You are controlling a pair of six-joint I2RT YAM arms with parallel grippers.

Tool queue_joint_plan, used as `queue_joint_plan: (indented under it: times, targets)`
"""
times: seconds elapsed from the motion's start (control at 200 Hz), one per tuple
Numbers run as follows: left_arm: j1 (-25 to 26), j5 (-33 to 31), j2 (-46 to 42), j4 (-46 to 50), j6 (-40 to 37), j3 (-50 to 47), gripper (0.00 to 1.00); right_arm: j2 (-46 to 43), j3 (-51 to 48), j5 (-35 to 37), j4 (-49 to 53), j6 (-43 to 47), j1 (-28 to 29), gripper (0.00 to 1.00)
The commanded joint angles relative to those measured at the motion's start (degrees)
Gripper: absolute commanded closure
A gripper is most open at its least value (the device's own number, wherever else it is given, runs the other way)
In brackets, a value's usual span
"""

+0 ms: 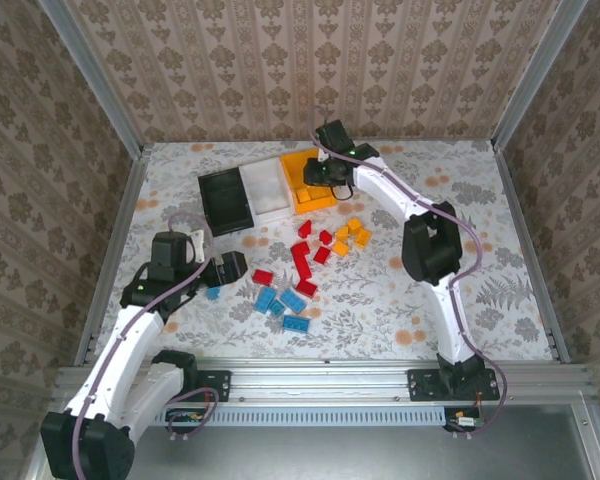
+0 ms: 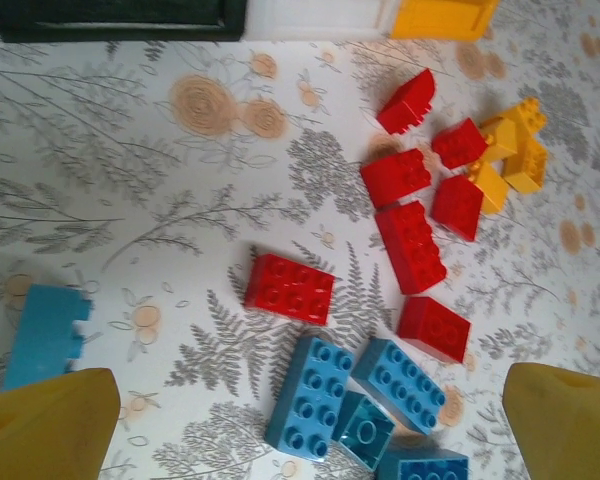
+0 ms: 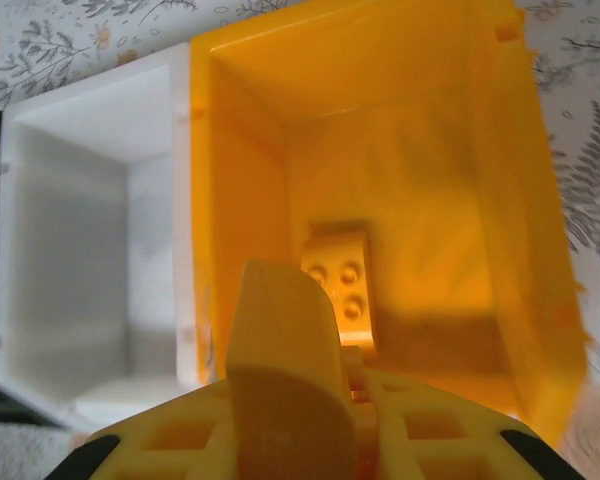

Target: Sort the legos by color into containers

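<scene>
A: Any lettering on the legos?
B: Studs are too blurred to read. They lie loose on the tabletop. Left gripper is above them, jaws spread.
A: Right?
B: Right gripper is over the orange-yellow bin, jaws partly shut. Can't tell if they pinch anything. Wrist view shows one orange-yellow brick on the bin floor. Top view gives the row: black bin, white bin, orange-yellow.
</scene>
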State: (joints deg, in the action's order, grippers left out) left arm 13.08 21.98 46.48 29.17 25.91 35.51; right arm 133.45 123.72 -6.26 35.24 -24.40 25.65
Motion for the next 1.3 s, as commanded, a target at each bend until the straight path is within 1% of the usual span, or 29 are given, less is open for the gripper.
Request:
queue_joint_plan:
  times: [0.0, 0.17, 0.54, 0.635, 0.725, 0.805, 0.93, 1.045, 1.13, 1.295]
  targets:
    - [0.0, 5.7, 0.2, -3.0, -0.7, -1.1, 0.0, 4.6, 7.2, 0.4, 2.3, -1.0, -0.4, 0.72]
    - [0.2, 7.0, 0.9, -4.1, -0.4, -1.3, 0.0, 9.4, 12.4, 0.5, 3.2, -1.6, -0.6, 0.7]
    - [0.3, 6.4, 1.1, -1.9, -0.3, -0.2, 0.0, 10.9, 12.5, 0.3, 1.8, -2.7, -0.9, 0.66]
    - [0.4, 6.1, 0.6, -0.9, -0.2, 0.2, 0.0, 10.9, 12.6, 0.5, 1.6, -2.9, -0.9, 0.58]
    - [0.5, 5.5, -0.2, 0.4, 0.3, 0.6, 0.0, 10.7, 12.9, 0.8, 1.6, -2.9, -1.0, 0.54]
    - [0.4, 5.1, -1.0, 1.3, 0.9, 0.9, 0.0, 10.4, 13.0, 1.1, 1.9, -3.2, -1.1, 0.47]
    - [0.5, 5.1, -1.7, 1.9, 1.8, 1.7, 0.0, 8.0, 12.6, 0.7, 2.4, -3.5, -1.1, 0.43]
    - [0.9, 4.8, -1.9, 2.5, 2.4, 2.4, 0.0, 3.3, 9.4, 0.2, 2.3, -3.0, -1.0, 0.4]
    - [1.6, 4.3, -2.4, 1.8, 3.3, 2.1, 0.0, -2.0, 4.3, 0.6, 2.7, -1.6, -0.9, 0.37]
    - [4.0, 2.7, -2.2, -0.8, 5.1, 0.8, 0.0, -14.6, -14.4, 2.8, 3.0, 1.4, -2.0, 0.3]
